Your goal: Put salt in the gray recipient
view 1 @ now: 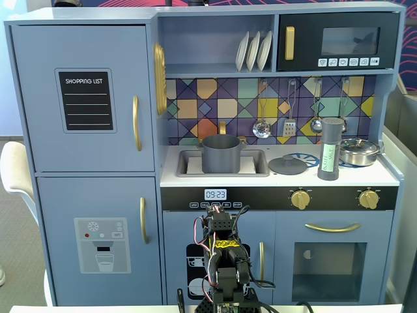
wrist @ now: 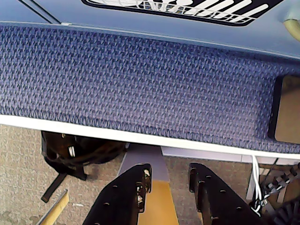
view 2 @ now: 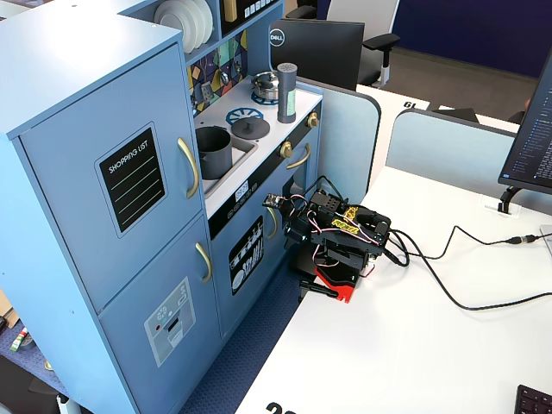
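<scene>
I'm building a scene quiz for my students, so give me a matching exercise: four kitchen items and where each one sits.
Things:
1. salt shaker
2. gray pot
3. flat gray lid
4. silver pan

Places, as a fixed view shows them:
A. in the sink basin
B. far right of the counter
C. on the counter between the sink and the shaker
D. upright between the lid and the pan

Pairs: 1-D, 2-A, 3-C, 4-B

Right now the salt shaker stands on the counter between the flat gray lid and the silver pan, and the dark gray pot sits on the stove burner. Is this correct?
Not quite. The dark gray pot sits in the sink, not on a burner, as a fixed view shows. The rest holds: the salt shaker stands between the flat gray lid and the silver pan.
</scene>
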